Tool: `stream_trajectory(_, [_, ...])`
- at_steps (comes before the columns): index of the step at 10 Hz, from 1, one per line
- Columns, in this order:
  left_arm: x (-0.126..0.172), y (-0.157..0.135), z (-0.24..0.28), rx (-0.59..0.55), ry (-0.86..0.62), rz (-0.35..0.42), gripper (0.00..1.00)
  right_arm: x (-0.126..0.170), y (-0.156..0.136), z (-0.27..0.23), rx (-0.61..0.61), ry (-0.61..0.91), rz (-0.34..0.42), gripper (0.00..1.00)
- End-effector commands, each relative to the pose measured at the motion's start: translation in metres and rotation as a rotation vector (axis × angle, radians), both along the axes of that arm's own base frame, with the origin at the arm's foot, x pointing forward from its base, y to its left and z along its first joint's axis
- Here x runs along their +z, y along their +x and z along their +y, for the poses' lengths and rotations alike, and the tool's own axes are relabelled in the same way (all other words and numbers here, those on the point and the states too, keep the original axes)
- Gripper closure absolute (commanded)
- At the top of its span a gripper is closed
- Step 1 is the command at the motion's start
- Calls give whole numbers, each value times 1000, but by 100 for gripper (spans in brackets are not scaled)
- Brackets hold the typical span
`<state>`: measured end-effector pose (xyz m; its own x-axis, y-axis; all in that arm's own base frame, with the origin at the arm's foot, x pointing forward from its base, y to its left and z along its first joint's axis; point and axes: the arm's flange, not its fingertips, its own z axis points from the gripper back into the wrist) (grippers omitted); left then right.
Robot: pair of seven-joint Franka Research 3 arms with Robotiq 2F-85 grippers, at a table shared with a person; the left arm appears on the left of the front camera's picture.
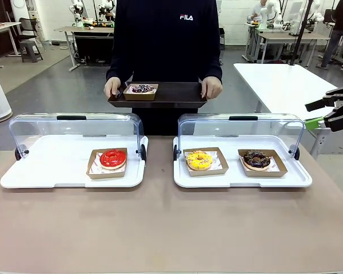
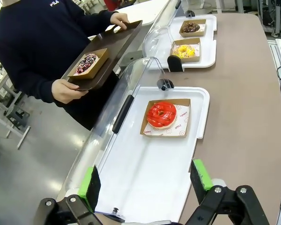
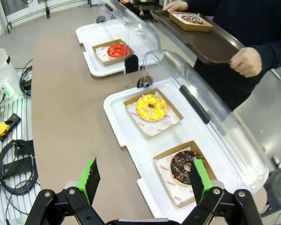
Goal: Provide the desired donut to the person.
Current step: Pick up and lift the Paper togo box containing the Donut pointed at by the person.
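The person [image 1: 166, 40] stands at the far side and holds a dark tray [image 1: 180, 94] with both hands; a sprinkled donut [image 1: 142, 89] in a paper boat lies on it. A red donut [image 1: 112, 158] sits in the left white tray. A yellow donut [image 1: 199, 160] and a chocolate donut [image 1: 256, 159] sit in the right one. Nothing shows which donut is desired. My left gripper [image 2: 145, 180] hangs open above the left tray's outer end, well short of the red donut [image 2: 161, 115]. My right gripper [image 1: 326, 111] is open and holds nothing, just beyond the chocolate donut [image 3: 183, 166].
Both white trays [image 1: 46, 171] [image 1: 300, 180] have clear hinged lids [image 1: 74, 128] [image 1: 240, 128] standing open toward the person. A white table [image 1: 280, 80] stands behind at the right. Cables [image 3: 16, 164] lie off the table's end. The near half of the brown tabletop [image 1: 160, 228] is bare.
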<state>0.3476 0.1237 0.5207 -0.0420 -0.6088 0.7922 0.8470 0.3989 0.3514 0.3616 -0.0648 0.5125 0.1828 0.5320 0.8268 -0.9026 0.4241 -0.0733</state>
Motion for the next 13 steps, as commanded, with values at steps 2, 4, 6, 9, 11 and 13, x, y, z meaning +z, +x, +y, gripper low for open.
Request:
stream_trajectory(2, [0,1,-1,-9,-13,-23,0,-1,3,1,12,29,-22,0])
stream_trajectory(4, [0,1,-1,-9,-13,-23,0,-1,3,1,12,29,-22,0])
stream_trajectory(6, [0,1,-1,-9,-13,-23,0,-1,3,1,12,29,-22,0])
stream_trajectory(9, [0,1,-1,-9,-13,-23,0,-1,3,1,12,29,-22,0])
stream_trajectory(11, [0,1,-1,-9,-13,-23,0,-1,3,1,12,29,-22,0])
stream_trajectory(13, [0,1,-1,-9,-13,-23,0,-1,3,1,12,29,-22,0])
